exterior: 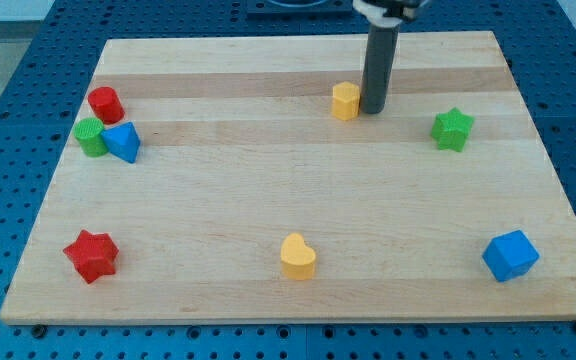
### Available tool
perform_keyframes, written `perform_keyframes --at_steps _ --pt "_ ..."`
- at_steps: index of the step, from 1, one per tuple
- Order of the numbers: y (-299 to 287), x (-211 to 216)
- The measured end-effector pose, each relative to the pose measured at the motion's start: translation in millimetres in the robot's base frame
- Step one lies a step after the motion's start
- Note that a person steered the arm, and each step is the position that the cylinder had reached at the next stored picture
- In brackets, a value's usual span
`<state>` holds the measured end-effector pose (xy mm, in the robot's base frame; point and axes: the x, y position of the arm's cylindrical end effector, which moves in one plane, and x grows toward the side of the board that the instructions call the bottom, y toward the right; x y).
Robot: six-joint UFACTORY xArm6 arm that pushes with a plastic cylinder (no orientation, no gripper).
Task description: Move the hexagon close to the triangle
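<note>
So my tip (pixel 373 110) sits touching the yellow hexagon (pixel 345 101) on its right side, up near the desk's (pixel 268 200) top middle. Blue triangle (pixel 123 141) is far off left, so pushing leftward lines up nicely. No hand here, just a rod.

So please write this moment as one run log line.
my tip: at right side of yellow hexagon | blue triangle: far at view's left, beside green block | step: not done

My tip (pixel 373 110) touches the yellow hexagon (pixel 345 101) — on the view's right.
</note>
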<state>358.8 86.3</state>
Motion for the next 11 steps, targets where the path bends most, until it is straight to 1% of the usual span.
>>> perform_keyframes --at_steps 1,2,4,5,7,8,9,10,11 --pt "-18 14" --pt "-18 13" --pt "-1 -17" --pt "-8 -17" --pt "-80 -15" --pt "-126 -13" --pt "-188 -5" --pt "-228 -4" --pt "-199 -13"
